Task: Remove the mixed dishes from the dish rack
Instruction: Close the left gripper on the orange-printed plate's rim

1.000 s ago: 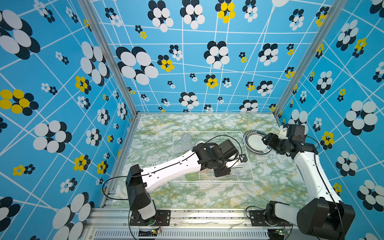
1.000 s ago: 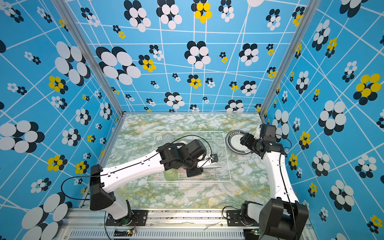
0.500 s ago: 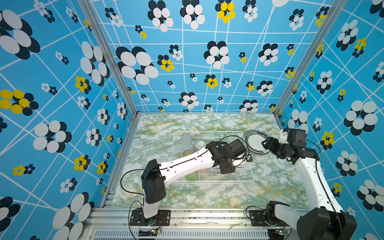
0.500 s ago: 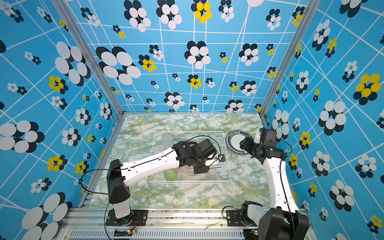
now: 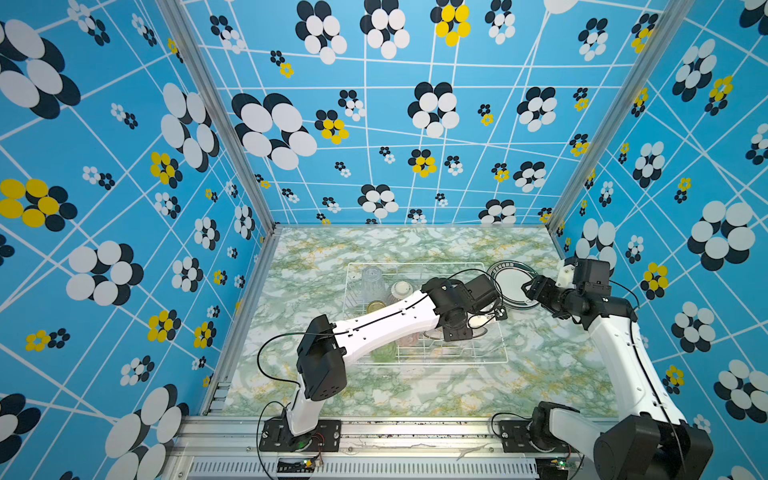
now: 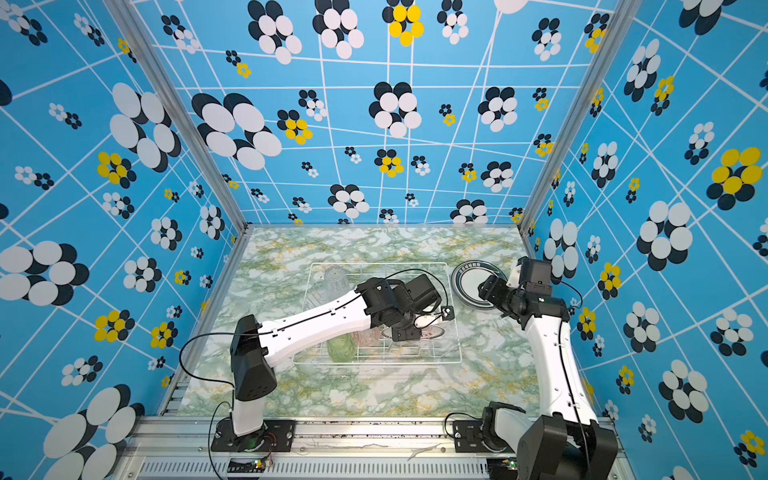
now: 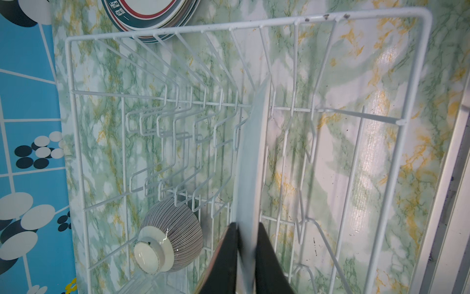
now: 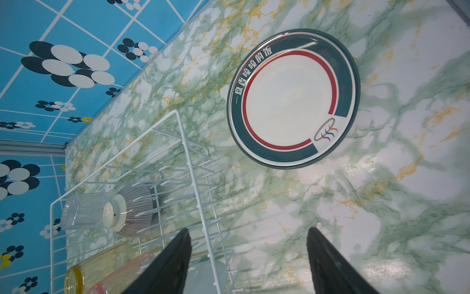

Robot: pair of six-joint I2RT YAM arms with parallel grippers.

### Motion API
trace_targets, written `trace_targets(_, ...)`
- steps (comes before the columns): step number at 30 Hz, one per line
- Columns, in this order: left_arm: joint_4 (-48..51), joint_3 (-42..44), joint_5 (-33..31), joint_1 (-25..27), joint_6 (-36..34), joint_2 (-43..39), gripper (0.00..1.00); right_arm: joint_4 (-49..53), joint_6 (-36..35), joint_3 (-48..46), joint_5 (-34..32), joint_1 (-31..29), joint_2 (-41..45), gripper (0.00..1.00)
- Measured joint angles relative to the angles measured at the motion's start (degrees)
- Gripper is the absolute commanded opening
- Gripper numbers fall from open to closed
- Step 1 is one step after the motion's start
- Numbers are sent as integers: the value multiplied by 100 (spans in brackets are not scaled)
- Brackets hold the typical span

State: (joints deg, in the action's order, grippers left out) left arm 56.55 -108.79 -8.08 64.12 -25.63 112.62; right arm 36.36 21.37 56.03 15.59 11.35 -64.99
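Note:
The white wire dish rack sits mid-table. My left gripper is inside it, shut on the rim of a white plate that stands edge-on between the prongs. An upside-down striped bowl lies beside it. A clear tumbler, an amber tumbler, a green tumbler and a pink tumbler also lie in the rack. My right gripper hangs open and empty over the table just right of the rack.
A stack of printed plates lies flat on the marble table right of the rack's back corner, close to my right gripper. Blue flowered walls close in the left, back and right sides. A metal rail runs along the front.
My left arm has come down a little at the rack and its jaws have closed onto the upright plate. My right gripper has drawn back a little from the plate stack, still open.

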Motion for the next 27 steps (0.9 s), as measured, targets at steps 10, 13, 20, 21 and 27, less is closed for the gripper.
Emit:
trace_targets(10,-153,-66,-772,-11,-101,109,2,-168,7,-83,2,0,0,74)
trace_targets(13,-328,57,-1064,46,-105,92,2,-232,15,-144,11,0,0,74)
trace_targets(20,-717,472,-1550,192,-116,-98,0,-271,31,-149,20,0,2,74)
trace_targets(21,-732,487,-1580,197,-111,-105,0,-273,31,-149,20,2,4,74)
trace_targets(27,-774,529,-1598,197,-94,-142,0,-293,48,-216,20,0,94,73)
